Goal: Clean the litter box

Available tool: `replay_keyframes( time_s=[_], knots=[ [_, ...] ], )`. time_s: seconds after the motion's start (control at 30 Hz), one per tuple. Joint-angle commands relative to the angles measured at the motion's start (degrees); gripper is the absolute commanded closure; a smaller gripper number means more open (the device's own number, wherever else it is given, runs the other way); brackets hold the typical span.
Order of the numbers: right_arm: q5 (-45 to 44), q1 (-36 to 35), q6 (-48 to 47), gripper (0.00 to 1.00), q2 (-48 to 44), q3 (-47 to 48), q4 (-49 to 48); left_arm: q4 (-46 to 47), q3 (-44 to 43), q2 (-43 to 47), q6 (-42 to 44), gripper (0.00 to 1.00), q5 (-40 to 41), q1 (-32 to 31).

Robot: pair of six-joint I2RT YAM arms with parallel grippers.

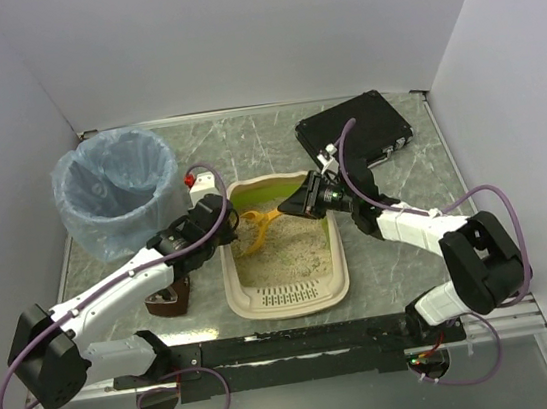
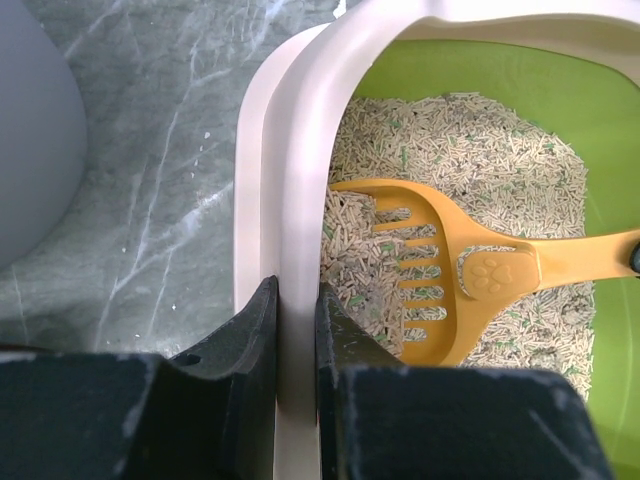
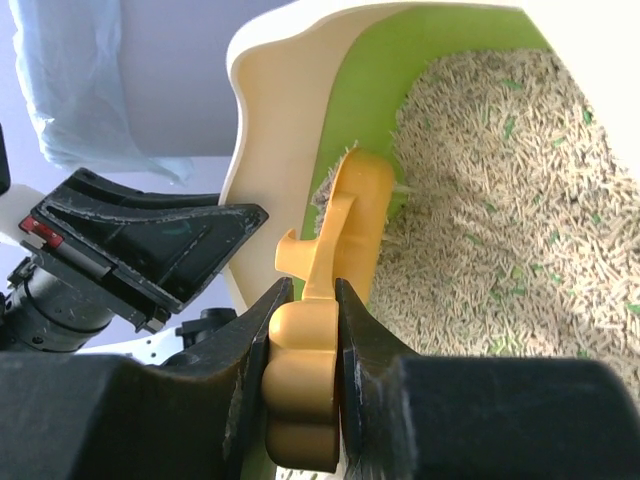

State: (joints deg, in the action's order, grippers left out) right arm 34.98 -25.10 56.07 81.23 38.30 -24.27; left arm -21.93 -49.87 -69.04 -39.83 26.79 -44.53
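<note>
Table (image 1: pixel 245 138), litter box (image 1: pixel 289 306), scoop (image 1: pixel 260 219), bin (image 1: pixel 117 200), perhaps case (image 1: pixel 354 125)

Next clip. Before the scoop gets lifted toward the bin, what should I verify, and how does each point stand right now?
1. Jaws of the left gripper clamped on the litter box rim: ok.
2. Jaws of the right gripper shut on the yellow scoop handle: ok.
3. Scoop head down in the litter, pellets on it: ok.
4. Waste among those pellets: cannot tell.
5. The bin upright, blue bag open: ok.
6. Straight line from scoop to bin free: not ok; the left gripper sits between them, so the scoop would likely need to go over it.
</note>
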Motion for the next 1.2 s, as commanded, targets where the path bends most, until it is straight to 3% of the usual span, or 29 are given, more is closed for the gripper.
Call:
replay_keyframes(
  time_s=[0.0,0.17,0.5,0.6,0.8,1.03,1.17],
  knots=[
    [-0.5,0.8,-0.5,1.0,-1.1,4.8,-3.0,8.6,-2.2,3.7,-3.0,0.99,0.7,1.2],
    [-3.4,-2.7,-5.7,1.0,1.3,8.6,4.5,11.5,-2.4,3.6,-1.6,0.99,-2.7,1.1],
    [-2.0,-6.2,-3.8,1.0,6.0,7.2,0.1,12.5,-1.1,3.1,-2.3,0.99,-3.9,1.2],
    [0.0,-5.8,-1.6,1.0,6.0,7.1,-1.7,12.2,-0.9,2.9,-2.6,0.99,-3.1,1.0],
    [0.6,-5.9,-7.7,1.0,3.5,12.4,4.9,11.4,-0.3,3.4,-3.0,0.99,-2.2,1.1],
    [7.3,-5.2,-5.9,1.0,4.7,14.3,2.7,11.7,-0.1,5.0,-3.1,0.99,-3.1,1.1],
    [5.3,-3.6,-7.1,1.0,2.1,14.6,5.5,11.3,-0.5,7.2,-4.0,0.99,-3.1,1.0]
  ],
)
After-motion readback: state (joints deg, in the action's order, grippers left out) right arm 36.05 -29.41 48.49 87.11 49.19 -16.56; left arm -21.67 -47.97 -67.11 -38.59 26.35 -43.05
